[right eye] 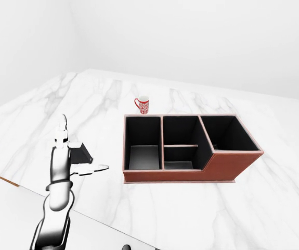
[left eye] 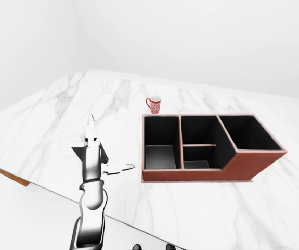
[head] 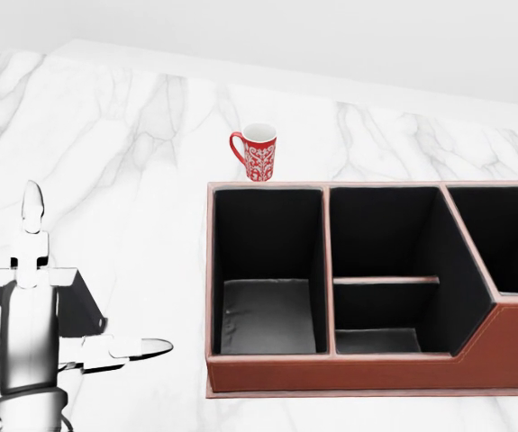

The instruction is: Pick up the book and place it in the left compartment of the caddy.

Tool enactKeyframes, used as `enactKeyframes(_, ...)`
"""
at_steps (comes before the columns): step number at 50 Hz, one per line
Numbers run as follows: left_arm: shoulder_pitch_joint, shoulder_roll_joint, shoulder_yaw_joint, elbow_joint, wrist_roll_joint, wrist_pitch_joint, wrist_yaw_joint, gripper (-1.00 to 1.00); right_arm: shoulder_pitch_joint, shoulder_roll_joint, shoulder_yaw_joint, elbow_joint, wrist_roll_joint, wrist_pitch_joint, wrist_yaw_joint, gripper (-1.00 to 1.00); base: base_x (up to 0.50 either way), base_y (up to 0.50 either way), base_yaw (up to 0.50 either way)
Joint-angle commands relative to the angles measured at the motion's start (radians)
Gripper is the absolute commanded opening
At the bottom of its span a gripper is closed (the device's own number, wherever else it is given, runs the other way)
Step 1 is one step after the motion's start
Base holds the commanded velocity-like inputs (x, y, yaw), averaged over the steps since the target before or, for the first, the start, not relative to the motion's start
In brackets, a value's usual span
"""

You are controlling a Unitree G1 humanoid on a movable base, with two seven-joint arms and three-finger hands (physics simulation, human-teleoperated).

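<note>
The desk is a broad slab of white marble with soft grey veins, glossy and smooth, with a thin brown edge showing at the left of the left-eye view. On it sits the caddy, a long rectangular box with reddish-brown leather-like walls, stitched along the rim, and a matte black lining. Its left compartment is a deep square well; the middle one is split by a low crosswise divider, and the right one has a slanted wall. Just beyond the caddy's upper left corner in the head view stands a small cylindrical mug, red with a white ornamental pattern and a white inside.

At the left of the head view the left hand, silvery and metallic, reaches over the book, a flat dark rectangle with a pale edge lying on the marble well apart from the caddy. The fingers are spread, one pointing straight up the view and the thumb jutting right; they grip nothing.
</note>
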Motion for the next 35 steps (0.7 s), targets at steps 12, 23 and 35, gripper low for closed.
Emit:
enactKeyframes(12,-0.032,0.015,-0.036,-0.216,0.785,0.101,0.179,1.00,-0.003,-0.008,0.007,0.023,0.001,0.000,-0.005,1.00,0.00,0.00,0.00)
enactKeyframes(23,-0.058,0.025,-0.019,-0.219,0.919,0.101,0.172,1.00,-0.002,-0.006,0.005,0.022,0.003,0.000,-0.008,1.00,0.00,0.00,0.00)
enactKeyframes(35,-0.065,0.051,-0.017,-0.170,1.047,0.101,0.132,1.00,-0.003,-0.010,0.006,0.031,-0.003,0.000,-0.013,1.00,0.00,0.00,0.00)
